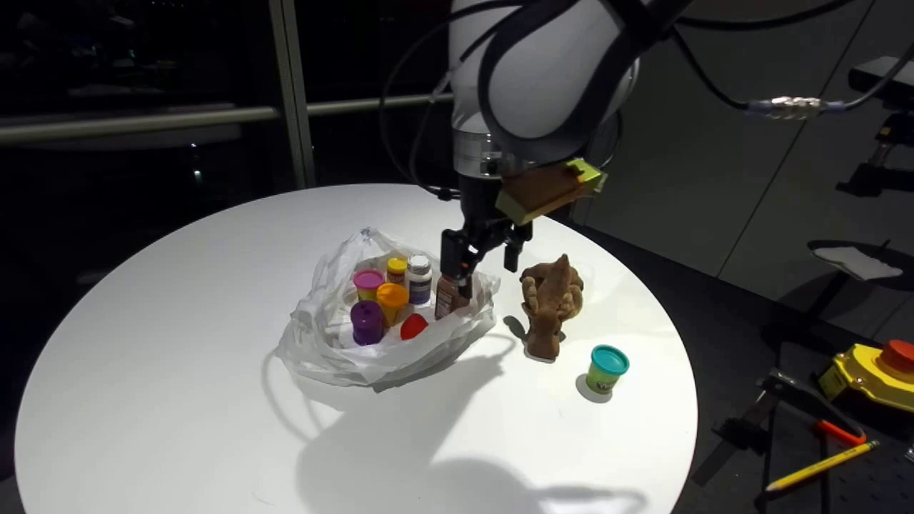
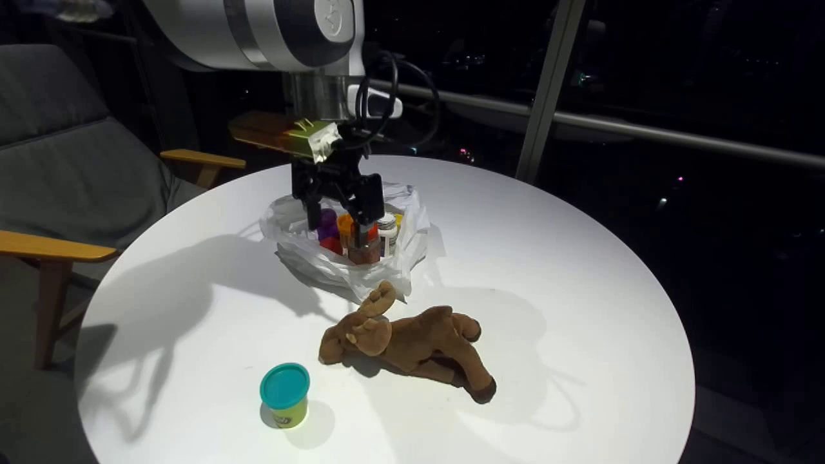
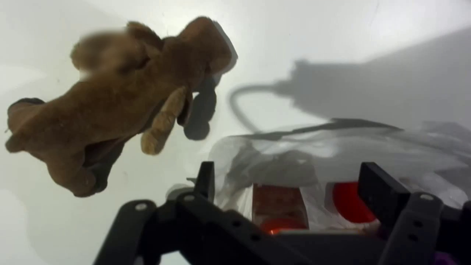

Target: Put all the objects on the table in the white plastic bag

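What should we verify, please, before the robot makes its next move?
1. White plastic bag open at the top: ok.
2. End effector open: ok, jaws apart.
3. Red-capped jar ungripped and inside the bag: ok.
4. End effector clear of the bag: cannot tell; they overlap in both exterior views.
5. Everything bagged: not ok; the brown plush toy and teal-lidded tub are on the table.
6. Bag room for the brown plush toy: cannot tell.

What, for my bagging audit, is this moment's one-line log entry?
jaws: open, empty | white plastic bag: partly filled | unbagged: plush moose, teal-lidded tub | task: unfinished
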Tool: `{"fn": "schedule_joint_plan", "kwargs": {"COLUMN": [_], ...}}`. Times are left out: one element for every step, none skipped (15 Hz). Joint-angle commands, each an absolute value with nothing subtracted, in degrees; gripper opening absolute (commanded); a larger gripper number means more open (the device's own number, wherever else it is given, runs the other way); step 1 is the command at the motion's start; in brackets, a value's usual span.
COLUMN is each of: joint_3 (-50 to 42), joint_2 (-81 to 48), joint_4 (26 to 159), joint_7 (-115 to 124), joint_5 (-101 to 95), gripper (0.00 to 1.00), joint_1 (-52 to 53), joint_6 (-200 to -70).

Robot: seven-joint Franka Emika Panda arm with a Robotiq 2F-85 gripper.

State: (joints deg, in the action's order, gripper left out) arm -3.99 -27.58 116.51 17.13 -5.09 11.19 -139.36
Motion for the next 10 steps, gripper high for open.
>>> {"fn": "schedule_joint_plan", "kwargs": {"joint_3": [-0.8,-0.8,-1.1,-1.7,-1.8,-2.2,-2.2,-2.3,-2.2,-2.1], "joint_2": [-19.1,-17.4,-15.5,-13.7,-11.6,-9.5,-7.6,-6.3,-5.0,-3.9], "joint_4": [130.9,134.4,137.7,141.1,144.4,147.8,150.6,152.6,154.5,156.2], "joint_7": [7.8,6.0,4.9,4.0,2.5,1.5,-0.1,-1.2,-2.1,-2.8], "joint_5": [-1.3,-0.7,-0.8,-1.1,-0.8,-1.0,-0.4,-0.3,-0.1,0.3], "gripper": [1.00,1.00,1.00,1.00,1.00,1.00,1.00,1.00,1.00,1.00], "joint_1": [4.9,3.6,2.7,1.8,0.6,-0.4,-1.6,-2.3,-2.7,-3.1], "joint_6": [-144.4,-145.3,-146.5,-147.6,-148.3,-149.1,-149.6,-150.1,-150.9,-152.0]}}
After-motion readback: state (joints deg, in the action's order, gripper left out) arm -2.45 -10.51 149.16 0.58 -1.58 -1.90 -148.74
